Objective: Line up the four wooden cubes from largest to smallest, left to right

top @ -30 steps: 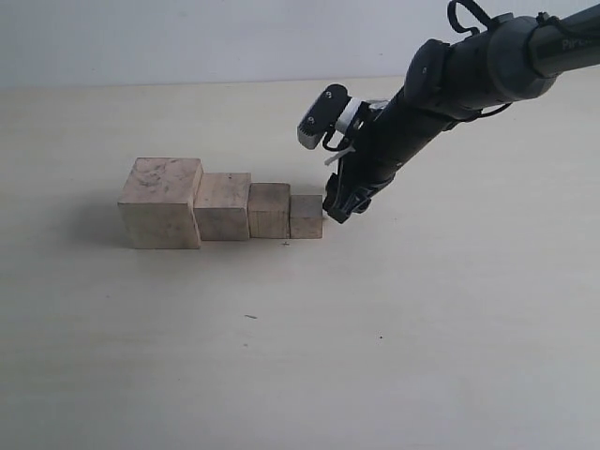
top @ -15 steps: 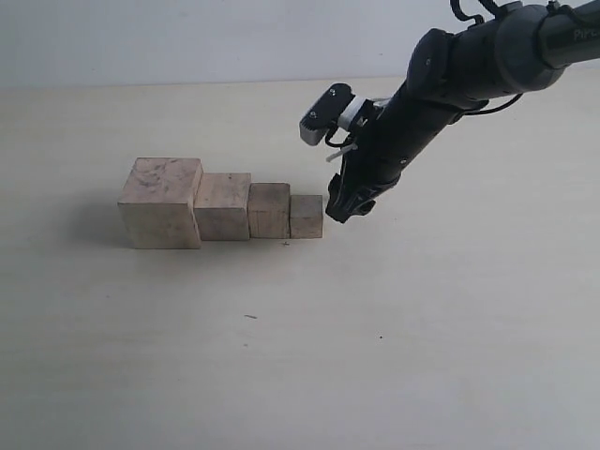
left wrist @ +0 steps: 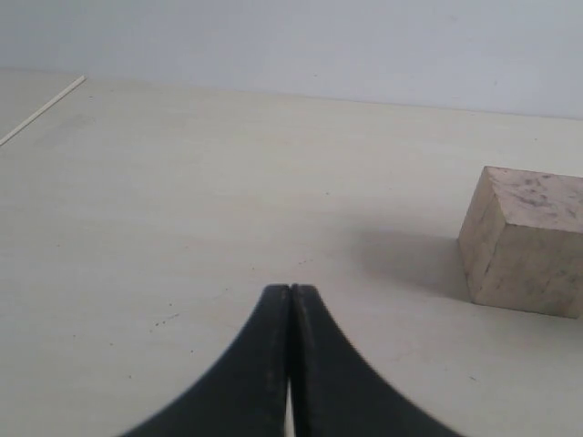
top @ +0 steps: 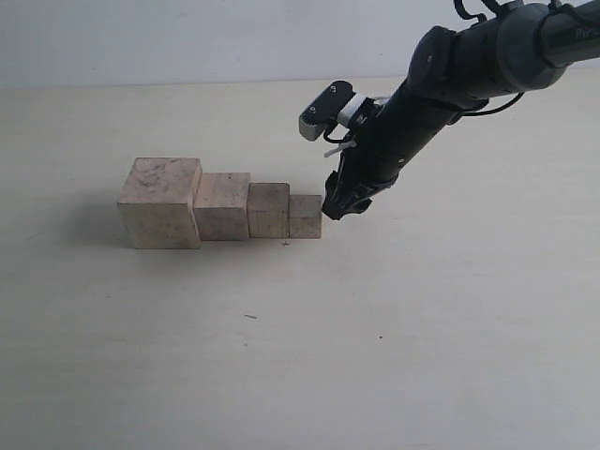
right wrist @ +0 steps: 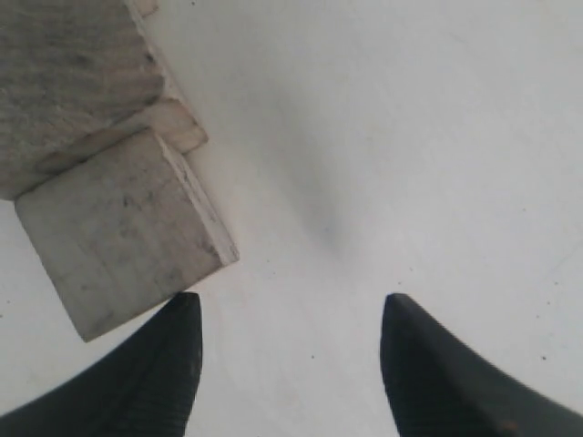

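The four wooden cubes stand in a touching row on the table, stepping down in size from left to right: the largest cube (top: 159, 202), the second cube (top: 222, 206), the third cube (top: 269, 210) and the smallest cube (top: 306, 216). My right gripper (top: 339, 204) hangs low just right of the smallest cube, open, with only bare table between its fingers. In the right wrist view the smallest cube (right wrist: 123, 228) lies just outside one fingertip (right wrist: 182, 314) of that gripper (right wrist: 290, 314). My left gripper (left wrist: 291, 289) is shut and empty, with the largest cube (left wrist: 528, 238) some way off.
The pale table (top: 394, 337) meets a light wall (top: 187, 37) at the back. The right arm (top: 469, 66) slants down from the upper right. A thin pale line (left wrist: 41, 111) crosses the table's far corner in the left wrist view.
The right gripper drew slightly away from the smallest cube, then came back beside it. Its jaws stayed open. The row of cubes has barely shifted.
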You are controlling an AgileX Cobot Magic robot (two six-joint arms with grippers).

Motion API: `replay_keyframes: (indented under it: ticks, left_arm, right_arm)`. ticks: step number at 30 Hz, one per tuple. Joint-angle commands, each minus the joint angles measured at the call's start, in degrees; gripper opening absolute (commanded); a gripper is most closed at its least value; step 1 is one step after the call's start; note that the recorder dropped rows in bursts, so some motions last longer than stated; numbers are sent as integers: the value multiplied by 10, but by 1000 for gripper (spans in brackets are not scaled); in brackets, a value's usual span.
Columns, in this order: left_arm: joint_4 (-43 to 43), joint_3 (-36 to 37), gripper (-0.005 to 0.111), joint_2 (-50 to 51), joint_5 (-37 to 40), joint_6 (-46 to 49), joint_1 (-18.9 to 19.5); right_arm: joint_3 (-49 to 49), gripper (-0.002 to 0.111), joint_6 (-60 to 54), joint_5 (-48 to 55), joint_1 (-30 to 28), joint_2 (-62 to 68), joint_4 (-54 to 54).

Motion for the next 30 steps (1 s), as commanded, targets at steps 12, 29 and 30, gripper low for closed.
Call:
replay_keyframes:
  ticks: [12,29,30]
  left_arm:
    - [1,2,0,-3,-8,0,-3]
    - [1,2,0,-3,-8,0,-3]
    - [1,2,0,-3,-8,0,-3]
  right_arm:
    - [1,55,63,8,1,-18,-99]
    - [1,36,242,65,1,-113,-165]
    - [1,30,242,71,1,-114,-157]
